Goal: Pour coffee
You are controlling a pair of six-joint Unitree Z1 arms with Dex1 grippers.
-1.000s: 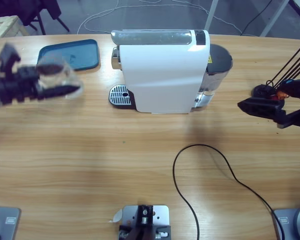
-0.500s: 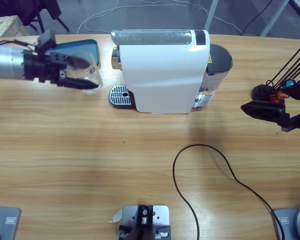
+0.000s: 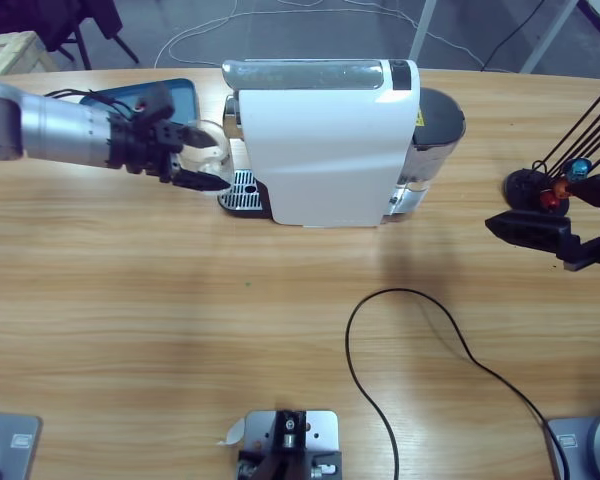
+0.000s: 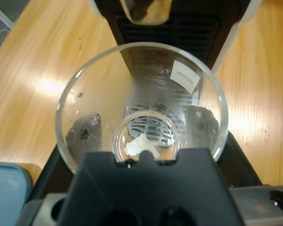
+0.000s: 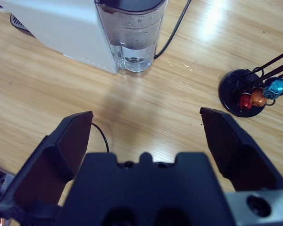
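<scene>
Glass cup [image 3: 205,150], clear and round, hangs clamped in the left gripper [image 3: 188,158] just left of the white coffee machine [image 3: 325,145], over the near edge of its perforated metal drip grille [image 3: 240,190]. From above, a blue tray [image 3: 145,105] lies on the far left of the wooden table [image 3: 180,320], a black cable [image 3: 420,350] loops across the near side, and a black capsule stand [image 3: 530,185] sits at far right beside the right gripper [image 3: 540,235]. Looking along the left wrist, the cup [image 4: 141,106] fills the frame, a small white label on its wall, the grille visible through its base and the spout [image 4: 146,9] beyond it. Looking along the right wrist, the right gripper [image 5: 146,127] has its jaws spread wide, holding nothing, with the machine's clear water tank [image 5: 132,35] ahead and red, orange and blue capsules [image 5: 262,96] on the stand.
</scene>
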